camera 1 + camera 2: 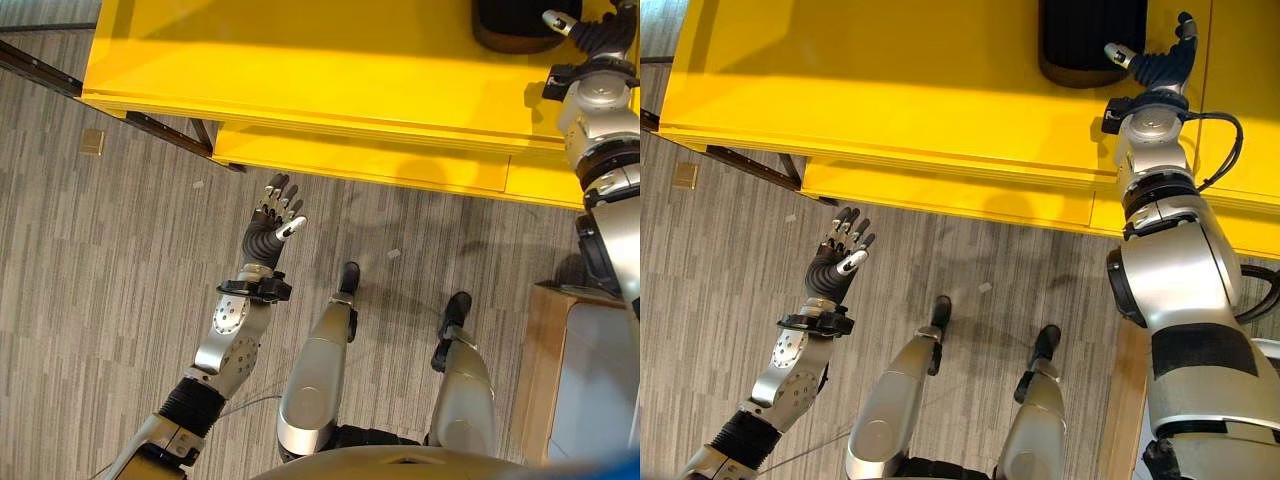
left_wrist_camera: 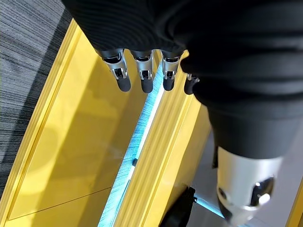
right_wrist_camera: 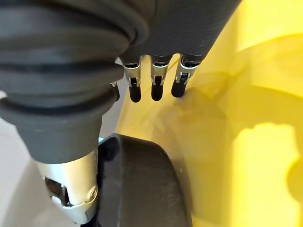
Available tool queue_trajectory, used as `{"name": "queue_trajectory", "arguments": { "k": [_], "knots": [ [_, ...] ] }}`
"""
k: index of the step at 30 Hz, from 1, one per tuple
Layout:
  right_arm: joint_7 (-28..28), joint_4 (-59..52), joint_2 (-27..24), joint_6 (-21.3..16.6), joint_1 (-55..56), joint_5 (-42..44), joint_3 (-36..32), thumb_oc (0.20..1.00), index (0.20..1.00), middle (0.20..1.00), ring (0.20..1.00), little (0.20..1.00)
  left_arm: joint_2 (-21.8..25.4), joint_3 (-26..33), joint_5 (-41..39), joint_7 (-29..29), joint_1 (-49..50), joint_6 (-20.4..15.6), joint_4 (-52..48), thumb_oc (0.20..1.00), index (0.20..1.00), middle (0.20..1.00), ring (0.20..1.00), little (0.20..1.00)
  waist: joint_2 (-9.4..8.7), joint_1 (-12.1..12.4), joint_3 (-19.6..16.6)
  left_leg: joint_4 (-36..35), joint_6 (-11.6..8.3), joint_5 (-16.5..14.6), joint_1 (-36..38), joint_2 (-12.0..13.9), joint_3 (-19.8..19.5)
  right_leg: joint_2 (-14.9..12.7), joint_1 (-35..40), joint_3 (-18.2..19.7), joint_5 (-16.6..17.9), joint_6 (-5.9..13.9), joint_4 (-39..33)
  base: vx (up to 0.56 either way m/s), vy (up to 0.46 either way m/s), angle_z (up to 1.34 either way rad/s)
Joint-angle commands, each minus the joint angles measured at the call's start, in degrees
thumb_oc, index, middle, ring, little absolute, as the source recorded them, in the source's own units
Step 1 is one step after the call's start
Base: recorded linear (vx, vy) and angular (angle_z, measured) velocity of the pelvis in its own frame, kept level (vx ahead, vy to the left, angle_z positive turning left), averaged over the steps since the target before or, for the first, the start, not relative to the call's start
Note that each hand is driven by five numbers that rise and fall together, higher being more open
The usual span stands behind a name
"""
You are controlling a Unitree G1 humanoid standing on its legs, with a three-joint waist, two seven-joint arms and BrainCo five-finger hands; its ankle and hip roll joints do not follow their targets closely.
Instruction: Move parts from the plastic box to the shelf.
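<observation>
A: How far along is it?

B: A dark ribbed part already sits on the yellow shelf. I judge that placing done or nearly done; the plastic box isn't where I can see it, so what remains is unclear.

A: And the hands?

B: The right hand rests just beside the part, at its 3 o'clock, fingers straight, gripping nothing. The left hand hovers over the floor, open and empty.
</observation>
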Motion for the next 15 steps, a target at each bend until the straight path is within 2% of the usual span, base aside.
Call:
{"name": "queue_trajectory", "arguments": {
  "k": [1, 15],
  "knots": [
    [0.3, -2.0, 1.0, 0.0, 4.2, 2.4, 0.1, 1.000, 1.000, 1.000, 1.000, 1.000, 0.1, 0.2, -0.6, 0.4, -0.8, -3.2, -3.6, 1.000, 1.000, 1.000, 1.000, 1.000, -0.19, 2.0, 0.2, 3.9, -3.33, -0.5, -2.8, 2.3, -3.4, -1.0, 1.5, 1.4, -6.7, -0.11, 12.5, 0.00, 0.000, 0.00],
    [1.0, -3.0, 5.2, -0.2, 5.4, 1.1, 0.7, 1.000, 1.000, 1.000, 1.000, 1.000, 0.0, 0.3, -0.8, 0.6, -0.6, -3.3, -3.6, 1.000, 1.000, 1.000, 1.000, 1.000, -0.27, 2.0, 0.6, 4.4, -3.08, -0.7, -3.4, 2.2, -3.6, -1.0, 1.1, 1.6, -6.9, -0.32, 13.1, 0.00, 0.000, -0.01]
  ]
}}
